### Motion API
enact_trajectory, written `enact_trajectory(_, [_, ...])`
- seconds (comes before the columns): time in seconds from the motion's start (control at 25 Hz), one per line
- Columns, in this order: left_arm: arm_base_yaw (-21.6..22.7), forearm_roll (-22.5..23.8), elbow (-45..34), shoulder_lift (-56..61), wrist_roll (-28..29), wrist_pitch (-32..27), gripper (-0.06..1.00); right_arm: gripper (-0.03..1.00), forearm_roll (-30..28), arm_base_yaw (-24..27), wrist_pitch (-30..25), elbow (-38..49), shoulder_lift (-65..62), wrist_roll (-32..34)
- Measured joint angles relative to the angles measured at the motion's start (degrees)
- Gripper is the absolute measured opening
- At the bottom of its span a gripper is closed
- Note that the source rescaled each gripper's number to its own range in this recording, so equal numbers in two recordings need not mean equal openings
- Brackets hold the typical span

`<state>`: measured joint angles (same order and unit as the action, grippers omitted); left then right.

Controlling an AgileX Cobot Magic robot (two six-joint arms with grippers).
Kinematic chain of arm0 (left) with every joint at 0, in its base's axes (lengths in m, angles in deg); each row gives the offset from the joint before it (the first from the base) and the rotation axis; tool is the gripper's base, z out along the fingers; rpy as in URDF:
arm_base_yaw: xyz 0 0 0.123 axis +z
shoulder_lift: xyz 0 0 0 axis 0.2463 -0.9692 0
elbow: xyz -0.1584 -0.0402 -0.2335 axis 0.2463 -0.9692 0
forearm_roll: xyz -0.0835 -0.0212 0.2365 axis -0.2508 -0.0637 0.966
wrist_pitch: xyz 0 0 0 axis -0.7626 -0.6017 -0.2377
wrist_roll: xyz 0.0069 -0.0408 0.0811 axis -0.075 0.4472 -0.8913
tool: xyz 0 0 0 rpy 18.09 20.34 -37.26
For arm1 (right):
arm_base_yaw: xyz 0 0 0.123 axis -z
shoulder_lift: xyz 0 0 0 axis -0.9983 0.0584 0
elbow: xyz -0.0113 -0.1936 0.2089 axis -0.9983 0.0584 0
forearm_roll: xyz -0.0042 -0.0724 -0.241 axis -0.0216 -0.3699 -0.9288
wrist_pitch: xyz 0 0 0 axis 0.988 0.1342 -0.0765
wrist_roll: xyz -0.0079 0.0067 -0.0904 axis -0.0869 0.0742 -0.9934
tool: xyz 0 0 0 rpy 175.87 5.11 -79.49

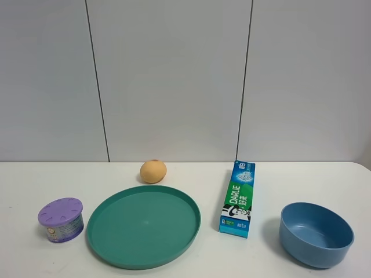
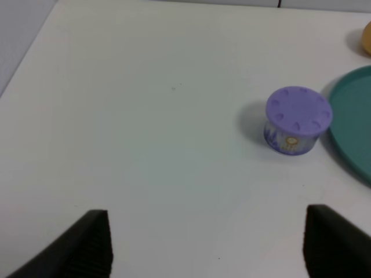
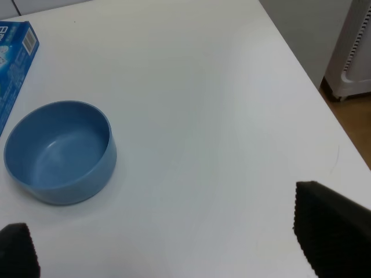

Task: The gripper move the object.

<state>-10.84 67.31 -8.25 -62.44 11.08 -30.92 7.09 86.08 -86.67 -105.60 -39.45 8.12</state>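
Note:
A small squat tub with a lilac-purple holed lid (image 1: pixel 61 219) stands upright on the white table at the front left, just left of the green plate (image 1: pixel 144 225). It also shows in the left wrist view (image 2: pixel 297 120). My left gripper (image 2: pixel 208 243) is open and empty, its dark fingers (image 2: pixel 87 243) spread wide, well short of the tub. My right gripper (image 3: pixel 174 243) is open and empty, beside the blue bowl (image 3: pixel 58 152). Neither arm shows in the exterior high view.
An orange-tan round fruit (image 1: pixel 153 171) lies behind the plate. A green and blue toothpaste box (image 1: pixel 238 198) lies right of the plate. The blue bowl (image 1: pixel 316 233) stands at the front right. The table's right edge (image 3: pixel 301 63) is well away from the bowl.

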Motion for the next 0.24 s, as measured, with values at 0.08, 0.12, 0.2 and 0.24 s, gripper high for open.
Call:
enact_trajectory(0.08, [0.0, 0.0, 0.0, 0.0, 0.0, 0.0, 1.00, 0.71, 0.0, 0.0, 0.0, 0.0, 0.0, 0.0])
enact_trajectory(0.12, [0.0, 0.0, 0.0, 0.0, 0.0, 0.0, 1.00, 0.71, 0.0, 0.0, 0.0, 0.0, 0.0, 0.0])
enact_trajectory(0.2, [0.0, 0.0, 0.0, 0.0, 0.0, 0.0, 1.00, 0.71, 0.0, 0.0, 0.0, 0.0, 0.0, 0.0])
enact_trajectory(0.24, [0.0, 0.0, 0.0, 0.0, 0.0, 0.0, 1.00, 0.71, 0.0, 0.0, 0.0, 0.0, 0.0, 0.0])
